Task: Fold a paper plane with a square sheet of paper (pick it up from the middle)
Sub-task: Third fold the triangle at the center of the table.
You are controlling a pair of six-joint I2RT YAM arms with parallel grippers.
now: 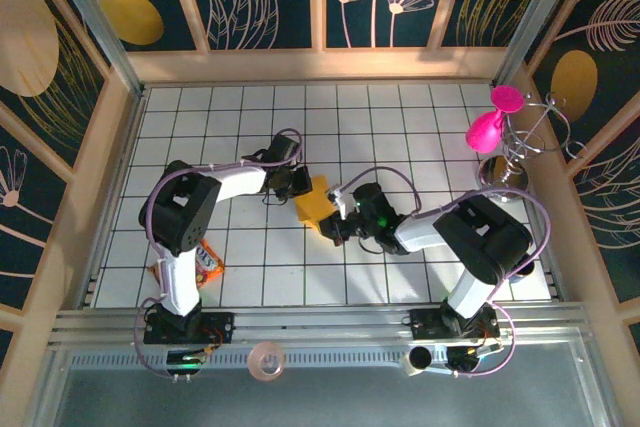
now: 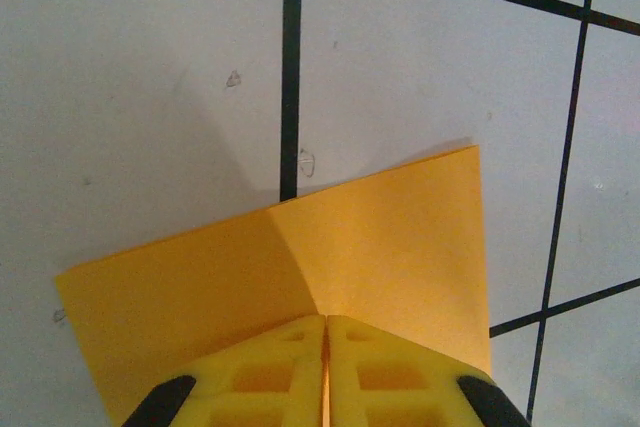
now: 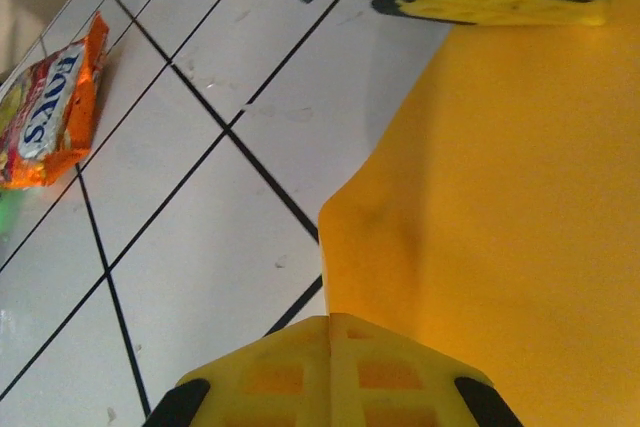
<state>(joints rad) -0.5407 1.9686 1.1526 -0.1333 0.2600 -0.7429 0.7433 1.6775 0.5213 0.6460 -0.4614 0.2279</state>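
yellow fingers [image 2: 270, 377] of the left claw [image 2: 326, 367] fill the bottom of its wrist view, pressed together with a thin orange seam between them: they pinch the near edge of the square sheet of paper [image 2: 390, 247]. right claw [image 3: 330, 347] is likewise pressed together on the opposite edge of the sheet, and the left claw's fingers show at the far side of the paper in the right wrist view. from above, the sheet [image 1: 316, 201] rests between the two claws near the middle of the white tiled desk [image 1: 250, 117], small and angled, apparently lifted a little off the tiles only at the right claw. a soft crease runs up from the left claw's tips, and the paper bulges near the right claw

by my reading this is an early fold: the sheet is held at two ends and being brought over on itself, far from a pointed dart. the next move calls for lining up the edges squarely, laying the paper flat on the desk and pressing the crease sharp without letting either pinch slip or tear the thin paper. snack packet [image 1: 208, 262] lies well apart by the left arm's base
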